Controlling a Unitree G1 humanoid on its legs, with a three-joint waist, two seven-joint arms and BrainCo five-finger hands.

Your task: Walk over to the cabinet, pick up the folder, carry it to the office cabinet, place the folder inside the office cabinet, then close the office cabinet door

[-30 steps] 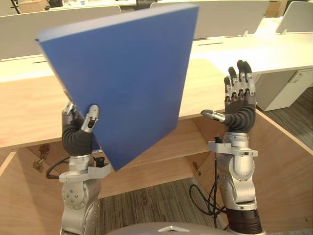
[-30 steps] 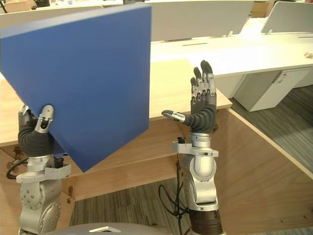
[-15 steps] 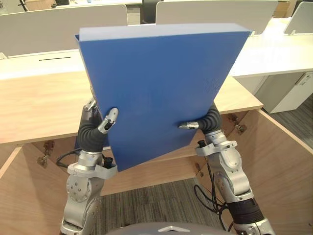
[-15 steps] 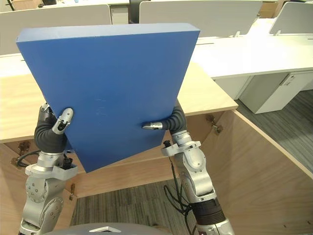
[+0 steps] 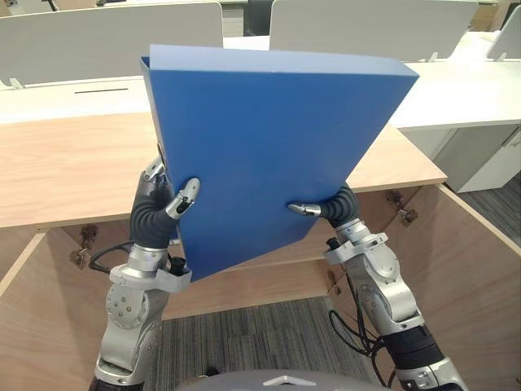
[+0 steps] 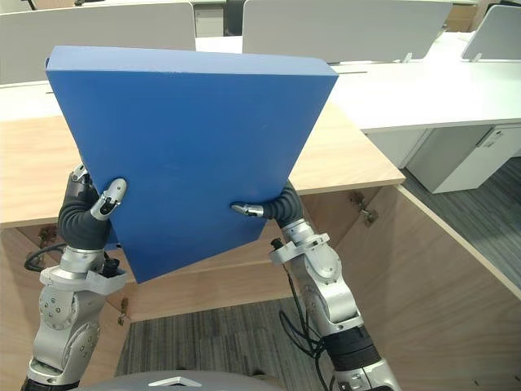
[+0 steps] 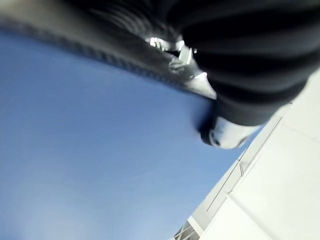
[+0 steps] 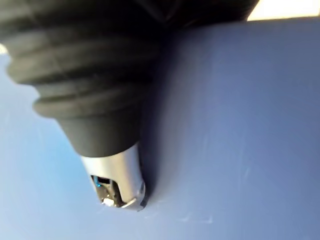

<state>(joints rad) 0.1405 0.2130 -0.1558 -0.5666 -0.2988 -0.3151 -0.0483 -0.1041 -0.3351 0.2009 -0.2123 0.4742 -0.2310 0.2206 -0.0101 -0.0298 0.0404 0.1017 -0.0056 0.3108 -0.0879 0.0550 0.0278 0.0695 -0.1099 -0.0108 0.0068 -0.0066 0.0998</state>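
- Risk of slip: gripped low only, with most of the folder (image 5: 269,155) rising over the cabinet (image 5: 73,171) top. Likely to tip or twist out if either thumb eases during the carry.
- Clamped by left hand (image 5: 159,208) before the cabinet's open front, toward its left side. Thumb on near face, fingers behind the edge.
- Clamped likewise by right hand (image 5: 330,210), toward the cabinet's right side. Thumb tip pressed on the blue face in the right wrist view, fingers hidden behind. Depth of hold unknown; judged the weaker side.
- Risk of knock: lowest corner hanging just in front of the cabinet's shelf (image 5: 244,281). Could catch on the shelf edge or the top board when fed inside, unless levelled first.
- Risk of clash with the cabinet's open right door (image 5: 472,277), swung out wide and close beside the right arm. Little room for a sideways correction.
- Risk of blind placement: much of the cabinet's interior screened by the folder itself. Easy to misjudge the insertion.
- Location of folder: in the air, in front of the cabinet and rising above its top, touching neither shelf nor top.
- Look of folder: plain blue, rigid, box-thick. Broad smooth face toward the head camera, thick edge uppermost, canted with one corner pointing down. No label seen; faint scuffs on the face in the right wrist view.
- Handling, by judgement: stiff enough not to sag, smooth enough to slide under thumb pressure alone.
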